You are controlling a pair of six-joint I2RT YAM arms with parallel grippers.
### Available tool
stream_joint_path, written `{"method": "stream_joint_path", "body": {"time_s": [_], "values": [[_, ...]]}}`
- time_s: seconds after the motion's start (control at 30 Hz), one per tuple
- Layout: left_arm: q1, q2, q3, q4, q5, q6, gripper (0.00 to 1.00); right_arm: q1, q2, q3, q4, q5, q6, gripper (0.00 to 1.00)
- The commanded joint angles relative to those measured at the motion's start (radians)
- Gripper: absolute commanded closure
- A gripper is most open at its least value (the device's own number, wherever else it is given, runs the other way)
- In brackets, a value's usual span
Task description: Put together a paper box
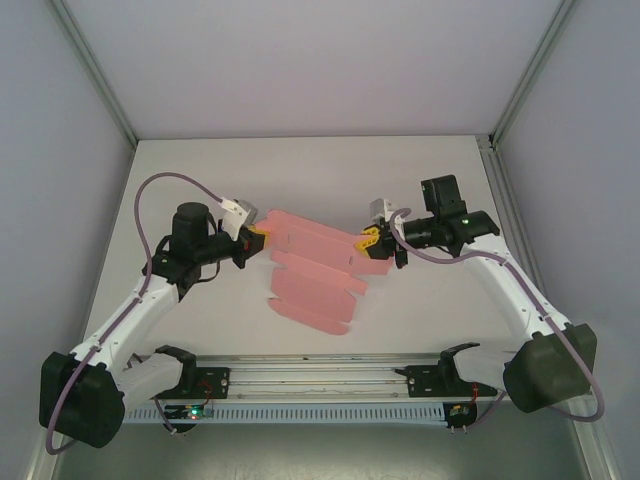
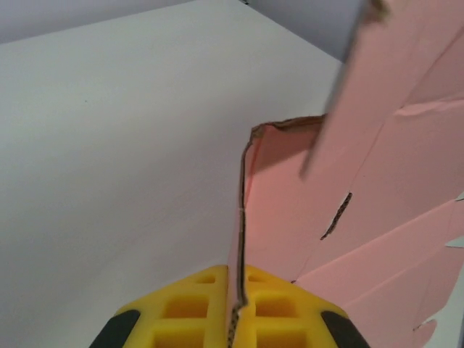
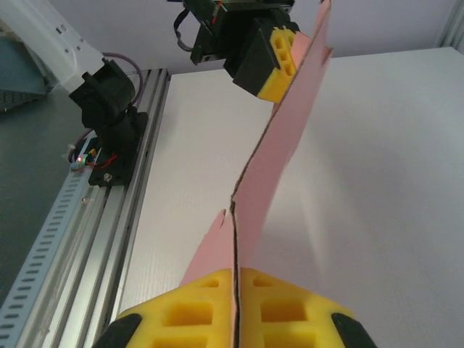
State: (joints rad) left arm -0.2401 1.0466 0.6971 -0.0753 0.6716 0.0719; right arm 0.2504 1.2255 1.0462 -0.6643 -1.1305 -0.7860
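Left gripper (image 1: 258,238) is seen clamped on one end of the paper box (image 1: 312,272), a flat die-cut sheet of plain pink thin card with flaps and tabs. In the left wrist view the card's raw edge is caught between the yellow ribbed pads (image 2: 188,315), which are pressed together on it. Right gripper (image 1: 369,240) is closed in the same way on the opposite end, a thin edge of card being nipped between its own yellow pads (image 3: 290,315).

A broad white table (image 1: 300,170) is seen beneath everything, enclosed by pale walls. A long grooved aluminium rail (image 1: 320,385) is laid along its near edge. From either end of this rail the white-and-black left arm (image 1: 130,310) and right arm (image 1: 520,290) are bent inward toward the middle of the table, each trailed by a looping purple-grey cable (image 1: 148,205).

Between the two grippers the sheet is held unfolded near the table's centre, its far edge lifted. The creased panels are spread toward the rail, and a shadow is cast under them. Whether the nearest panel touches the table cannot be told. In the left wrist view one flap is stood upright beside the pads, and a short dark slit (image 2: 336,216) is cut into a panel.
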Motion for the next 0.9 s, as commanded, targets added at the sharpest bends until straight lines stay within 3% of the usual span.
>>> {"method": "stream_joint_path", "body": {"time_s": [0.0, 0.07, 0.1, 0.33, 0.57, 0.87], "values": [[0.007, -0.010, 0.007, 0.044, 0.025, 0.036, 1.00, -0.011, -0.033, 0.005, 0.082, 0.106, 0.104, 0.51], [0.008, -0.013, 0.005, 0.019, 0.040, 0.063, 1.00, -0.010, -0.077, -0.029, 0.140, 0.224, 0.135, 0.32], [0.007, -0.012, 0.009, 0.002, 0.049, 0.074, 1.00, -0.011, -0.100, -0.046, 0.168, 0.267, 0.140, 0.27], [0.008, -0.002, 0.044, -0.107, 0.099, 0.157, 1.00, -0.007, -0.173, -0.063, 0.158, 0.418, -0.019, 0.19], [0.007, 0.006, 0.073, -0.152, 0.163, 0.196, 1.00, 0.090, -0.045, 0.071, 0.090, 0.632, -0.084, 0.20], [0.007, 0.031, 0.093, -0.196, 0.155, 0.218, 1.00, 0.162, 0.067, 0.228, -0.023, 0.723, -0.185, 0.47]]}}
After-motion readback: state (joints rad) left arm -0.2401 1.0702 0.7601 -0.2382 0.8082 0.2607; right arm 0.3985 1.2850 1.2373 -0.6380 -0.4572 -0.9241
